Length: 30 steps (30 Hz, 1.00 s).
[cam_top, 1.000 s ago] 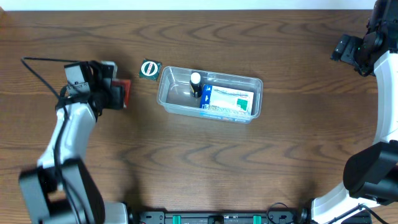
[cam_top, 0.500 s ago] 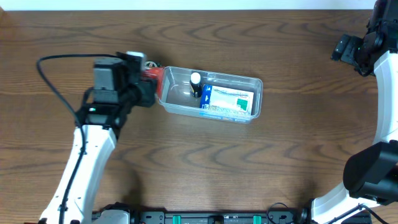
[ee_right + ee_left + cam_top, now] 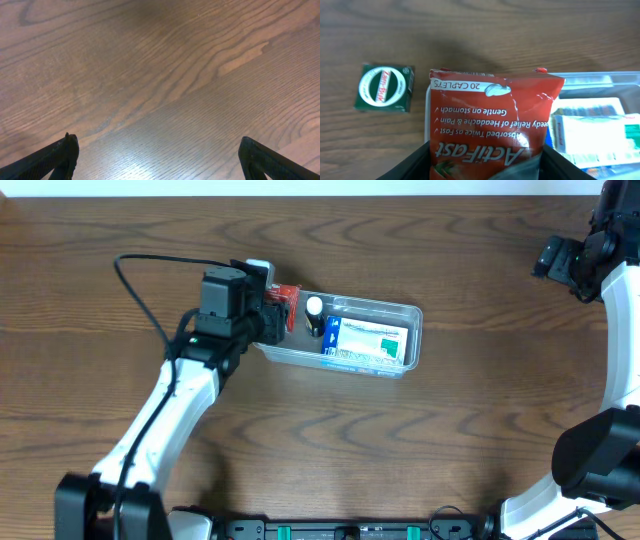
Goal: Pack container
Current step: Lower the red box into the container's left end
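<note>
The container [image 3: 412, 315] is a clear plastic tub at the table's middle; its rim also shows in the left wrist view [image 3: 600, 76]. Inside lie a blue-and-white box [image 3: 365, 340] and a small black bottle with a white cap [image 3: 315, 310]. My left gripper [image 3: 272, 314] is shut on a red ActiFast sachet [image 3: 492, 120] and holds it over the tub's left end. A small green square packet [image 3: 384, 87] lies on the table just left of the tub; the left arm hides it in the overhead view. My right gripper [image 3: 159, 150] is open and empty at the far right.
The right arm [image 3: 585, 255] stands at the table's far right edge, well away from the tub. Only bare wood shows in the right wrist view.
My left arm has swung right from the table's left side, carrying the red sachet to the tub's left end. It now covers the green packet. The right arm has not moved.
</note>
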Tool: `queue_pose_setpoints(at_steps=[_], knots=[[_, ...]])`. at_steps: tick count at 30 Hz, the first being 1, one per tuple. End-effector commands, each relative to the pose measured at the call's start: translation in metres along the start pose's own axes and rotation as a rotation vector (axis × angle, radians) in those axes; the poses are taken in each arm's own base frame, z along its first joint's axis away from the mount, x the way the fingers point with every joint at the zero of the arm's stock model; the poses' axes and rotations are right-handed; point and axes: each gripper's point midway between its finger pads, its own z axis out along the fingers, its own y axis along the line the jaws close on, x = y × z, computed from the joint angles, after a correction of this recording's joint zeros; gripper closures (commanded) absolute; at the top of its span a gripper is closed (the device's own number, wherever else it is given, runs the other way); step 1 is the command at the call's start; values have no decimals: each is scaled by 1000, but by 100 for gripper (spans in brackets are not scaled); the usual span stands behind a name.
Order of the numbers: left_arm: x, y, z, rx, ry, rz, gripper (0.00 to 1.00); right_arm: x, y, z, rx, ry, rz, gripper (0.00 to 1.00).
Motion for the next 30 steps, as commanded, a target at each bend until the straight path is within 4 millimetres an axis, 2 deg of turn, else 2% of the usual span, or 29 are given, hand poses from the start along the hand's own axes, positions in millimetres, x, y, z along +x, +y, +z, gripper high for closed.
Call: queue_pose_setpoints(at_steps=[1,12,23,29,30], knots=[[-6,-1,8,0,-4,-31,42,1,-3,2,7,5,-9,1],[3,-27,13,57,25,-24,42,1,-2,2,6,5,-10,1],[13,-14,13,-12,62,-31,42,1,-2,2,6,5,-10,1],[12,-14,13,-16,60,-30,42,1,-2,2,6,5,-10,1],[12,-14,13,-15,60,-30,36,1,-2,2,6,5,-10,1]])
